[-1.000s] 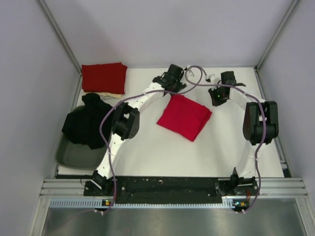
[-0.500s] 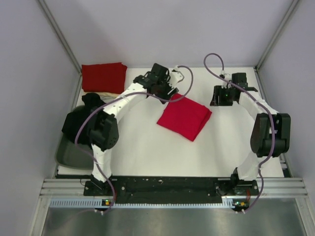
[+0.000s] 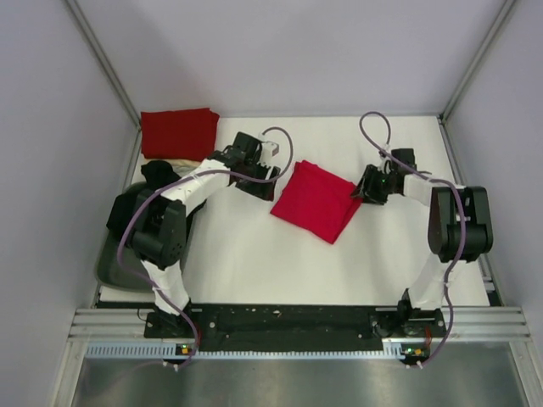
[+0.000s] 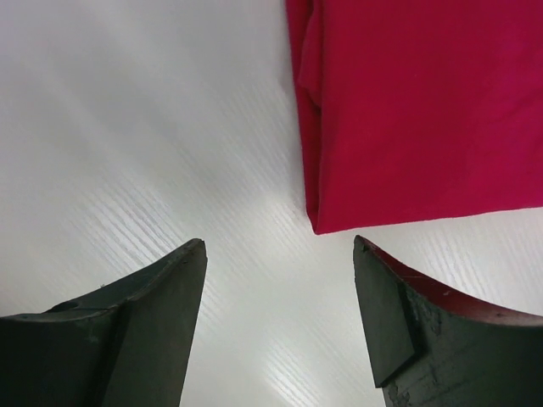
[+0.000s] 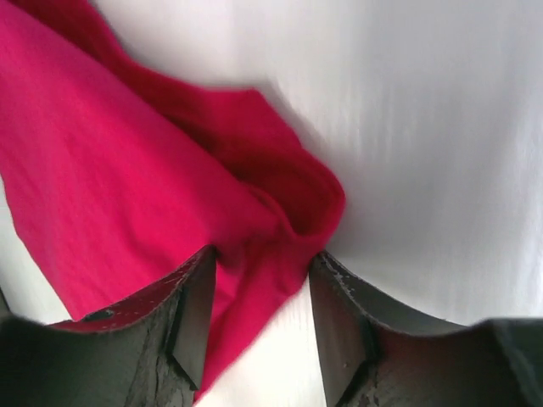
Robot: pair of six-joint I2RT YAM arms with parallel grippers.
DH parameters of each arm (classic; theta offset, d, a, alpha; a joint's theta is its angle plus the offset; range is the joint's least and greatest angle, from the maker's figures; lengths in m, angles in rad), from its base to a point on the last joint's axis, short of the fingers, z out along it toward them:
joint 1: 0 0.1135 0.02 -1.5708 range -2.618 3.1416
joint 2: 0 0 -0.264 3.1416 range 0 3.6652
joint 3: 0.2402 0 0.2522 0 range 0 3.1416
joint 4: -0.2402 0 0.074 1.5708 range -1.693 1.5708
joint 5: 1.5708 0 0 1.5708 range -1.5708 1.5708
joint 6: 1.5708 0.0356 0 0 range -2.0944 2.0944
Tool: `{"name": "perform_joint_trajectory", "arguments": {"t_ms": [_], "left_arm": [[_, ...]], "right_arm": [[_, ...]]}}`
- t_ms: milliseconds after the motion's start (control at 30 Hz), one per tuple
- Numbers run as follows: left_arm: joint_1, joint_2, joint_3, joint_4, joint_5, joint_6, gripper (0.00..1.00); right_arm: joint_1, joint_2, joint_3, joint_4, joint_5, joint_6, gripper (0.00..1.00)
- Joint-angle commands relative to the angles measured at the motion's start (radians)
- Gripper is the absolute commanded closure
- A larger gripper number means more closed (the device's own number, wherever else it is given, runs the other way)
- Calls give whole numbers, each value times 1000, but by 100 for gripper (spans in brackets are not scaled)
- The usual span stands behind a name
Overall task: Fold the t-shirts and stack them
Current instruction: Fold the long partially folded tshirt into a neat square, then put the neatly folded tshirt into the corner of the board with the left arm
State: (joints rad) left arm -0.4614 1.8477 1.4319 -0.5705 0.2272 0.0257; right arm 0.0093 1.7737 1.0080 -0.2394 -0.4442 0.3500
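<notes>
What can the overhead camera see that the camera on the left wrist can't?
Only the overhead view shows the red stack in the far left corner, the black cloth draped on a grey bin, and the right gripper. Only the left wrist view shows the left gripper up close, open over the white table. Both show the folded red shirt in the middle.

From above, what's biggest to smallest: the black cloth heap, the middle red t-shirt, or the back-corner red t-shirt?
1. Black cloth heap: biggest, though the left arm hides part.
2-3. Middle red t-shirt and back-corner red t-shirt: look about alike, so no ranking.
</notes>
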Motion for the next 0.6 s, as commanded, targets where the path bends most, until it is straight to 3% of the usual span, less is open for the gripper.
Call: {"name": "perform_joint_trajectory", "arguments": {"t_ms": [0,167,267,467,567], "left_arm": [[27,-84,-27,100,12,-87,26],[43,-56,-34,135,76,-136,25],[43,-22,-13,168,101,-193,25],[46,117,87,182,135,-316,20],[46,182,123,193,150,-362,7]], "right_arm": [[35,96,118,98,-36,55,58],[66,237,294,92,-47,78,82],[98,315,409,71,-48,83,82],[110,305,472,9,27,78,50],[110,230,436,-8,68,32,39]]}}
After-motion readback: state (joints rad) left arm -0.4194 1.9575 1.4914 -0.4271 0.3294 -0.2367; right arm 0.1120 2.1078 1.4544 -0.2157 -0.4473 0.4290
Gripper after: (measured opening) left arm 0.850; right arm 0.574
